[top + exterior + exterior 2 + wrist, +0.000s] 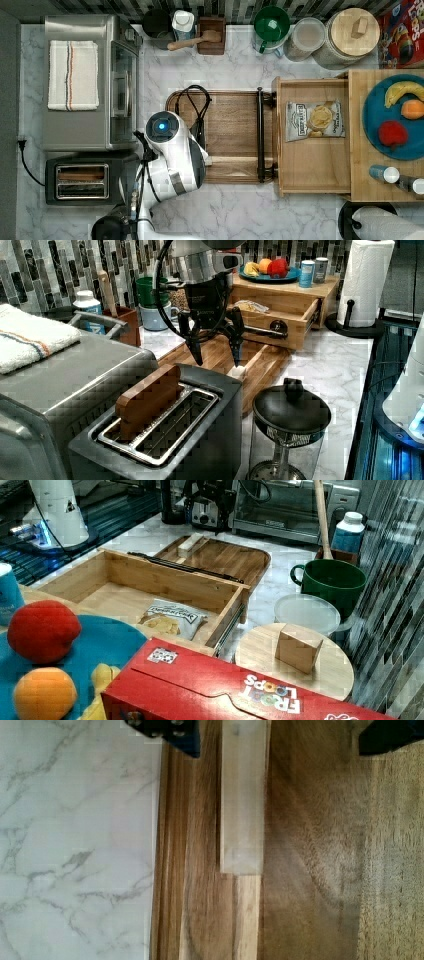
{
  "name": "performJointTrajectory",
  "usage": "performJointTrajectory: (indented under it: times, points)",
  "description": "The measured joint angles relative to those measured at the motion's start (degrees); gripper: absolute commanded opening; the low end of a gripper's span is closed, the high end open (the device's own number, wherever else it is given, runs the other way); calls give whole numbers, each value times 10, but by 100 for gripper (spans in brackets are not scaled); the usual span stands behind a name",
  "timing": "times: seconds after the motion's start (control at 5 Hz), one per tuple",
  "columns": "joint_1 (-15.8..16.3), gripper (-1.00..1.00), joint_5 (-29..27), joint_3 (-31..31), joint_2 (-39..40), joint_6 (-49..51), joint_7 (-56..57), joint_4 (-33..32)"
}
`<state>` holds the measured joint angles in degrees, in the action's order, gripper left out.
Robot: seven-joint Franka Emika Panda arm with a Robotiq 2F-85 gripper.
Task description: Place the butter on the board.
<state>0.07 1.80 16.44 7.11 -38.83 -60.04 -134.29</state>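
Butter (242, 800): pale stick lying flat on the board (310, 870), close along the board's long rim on the side by the toaster (165, 440), apart from the black bar handle (260, 135). In the right view the butter (190, 545) sits just inside the rim, resting on the wood. Board lies on the marble surface (75, 845), with the paler wooden tray (312, 170) and chip bag (315, 120) beyond the handle end. Gripper (216, 347) hangs directly above the stick, jaws spread wide, one finger on each side of it, touching nothing and holding nothing. Judgement: the butter looks placed; what is left is the retreat. Best done by lifting straight up with the jaws kept apart, so neither finger drags the stick toward the rim, and by staying clear of the toaster just beside the arm.
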Motion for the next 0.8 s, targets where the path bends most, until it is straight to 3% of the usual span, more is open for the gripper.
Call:
performJointTrajectory:
  times: [0.8]
  points:
    - [-1,100,-2,0,2,-11,-1,0]
